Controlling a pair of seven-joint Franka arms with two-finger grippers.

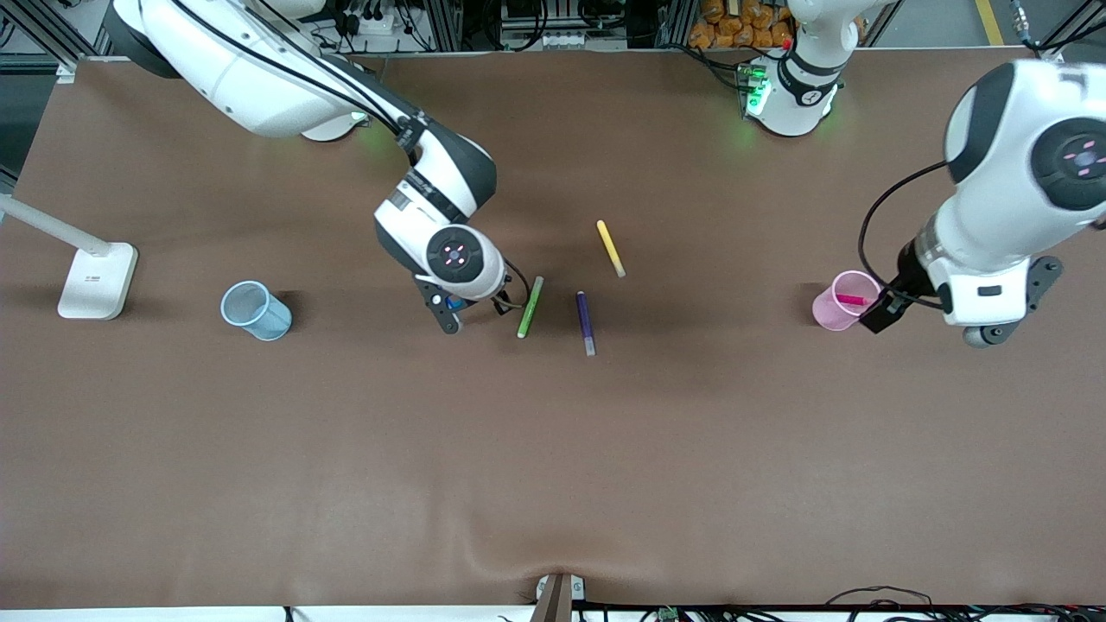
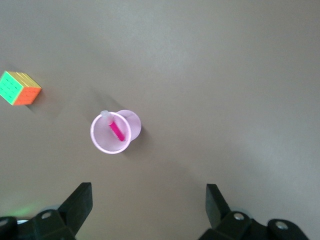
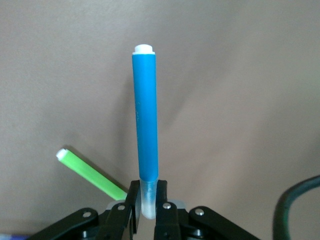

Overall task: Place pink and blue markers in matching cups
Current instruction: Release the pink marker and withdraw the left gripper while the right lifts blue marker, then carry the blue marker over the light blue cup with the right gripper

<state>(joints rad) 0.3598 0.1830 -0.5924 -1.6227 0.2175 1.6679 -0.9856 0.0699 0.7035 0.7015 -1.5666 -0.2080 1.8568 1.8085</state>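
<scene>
My right gripper [image 3: 148,200] is shut on the pale end of the blue marker [image 3: 146,125], which points away from the wrist over bare table. In the front view this gripper [image 1: 454,315] is beside the lime green pen [image 1: 530,307], and the arm hides most of the marker. The pale blue cup [image 1: 255,309] stands upright toward the right arm's end. The pink cup [image 1: 836,301] stands upright toward the left arm's end with the pink marker [image 1: 851,300] in it. The left wrist view also shows the cup [image 2: 125,119] and the marker [image 2: 116,131]. My left gripper [image 2: 148,200] is open and empty beside the pink cup.
The green pen [image 3: 90,172], a dark purple pen [image 1: 586,321] and a yellow pen [image 1: 610,247] lie mid-table. A white stand [image 1: 95,276] sits at the right arm's end. A colour cube [image 2: 20,88] lies on the table near the pink cup.
</scene>
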